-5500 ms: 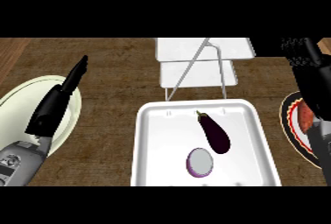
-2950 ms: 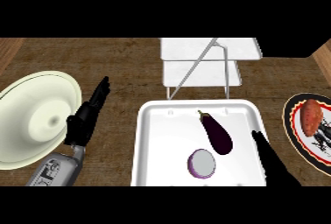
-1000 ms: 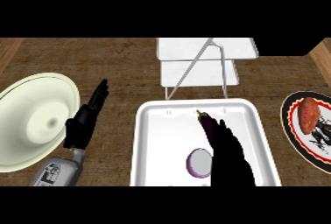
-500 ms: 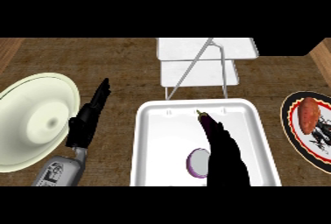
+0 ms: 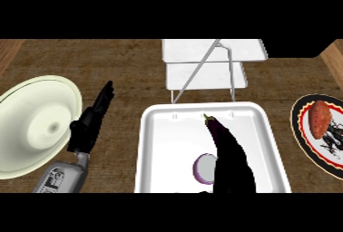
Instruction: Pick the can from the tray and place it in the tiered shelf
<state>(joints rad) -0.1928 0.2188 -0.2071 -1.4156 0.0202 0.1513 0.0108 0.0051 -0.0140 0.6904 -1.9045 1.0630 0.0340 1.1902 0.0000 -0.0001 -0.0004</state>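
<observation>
Sitting in the white tray [image 5: 155,149], the can [image 5: 204,168] is lying just left of the right hand [image 5: 234,174]. That hand is stretching over the eggplant [image 5: 213,126], fingers straight and together, holding nothing. The left hand [image 5: 90,123] is held open above the brown wooden counter [image 5: 127,68], beside a pale plate [image 5: 33,118].

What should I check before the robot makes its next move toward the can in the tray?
1. Can lies in the white tray: ok.
2. Right hand near the can: ok, just to its right.
3. Can grasped: not ok, the fingers are straight, not curled round it.
4. Hand apart from the eggplant: cannot tell, they overlap in the view.
5. Tiered shelf in view behind the tray: ok.
6. Left hand out of the way: ok, open, left of the tray.
</observation>
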